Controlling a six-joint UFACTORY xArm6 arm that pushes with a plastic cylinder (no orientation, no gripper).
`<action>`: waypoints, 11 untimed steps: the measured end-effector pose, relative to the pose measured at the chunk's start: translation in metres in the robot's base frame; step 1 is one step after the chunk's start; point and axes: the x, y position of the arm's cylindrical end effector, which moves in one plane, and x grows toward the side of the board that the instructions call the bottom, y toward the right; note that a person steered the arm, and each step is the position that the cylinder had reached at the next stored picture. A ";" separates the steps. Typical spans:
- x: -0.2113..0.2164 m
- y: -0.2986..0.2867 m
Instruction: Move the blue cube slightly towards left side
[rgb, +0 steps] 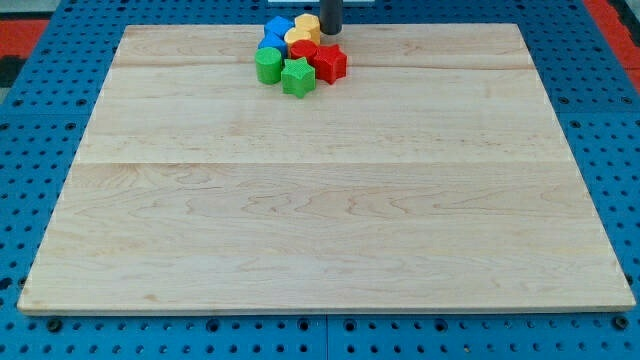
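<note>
The blue cube (278, 26) sits at the top of a tight cluster of blocks near the board's top edge. A second blue block (271, 43) lies just below it. A yellow block (307, 23) and another yellow block (298, 37) lie to the cube's right. My tip (330, 32) is at the cluster's upper right, beside the yellow blocks and to the right of the blue cube, not touching the cube.
A green cylinder (268, 66), a green star (297, 77), a red star (329, 63) and a red block (304, 52) form the cluster's lower part. The wooden board (320, 200) lies on a blue perforated table (40, 150).
</note>
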 end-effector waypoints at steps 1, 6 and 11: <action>0.000 0.000; 0.050 -0.012; 0.000 -0.110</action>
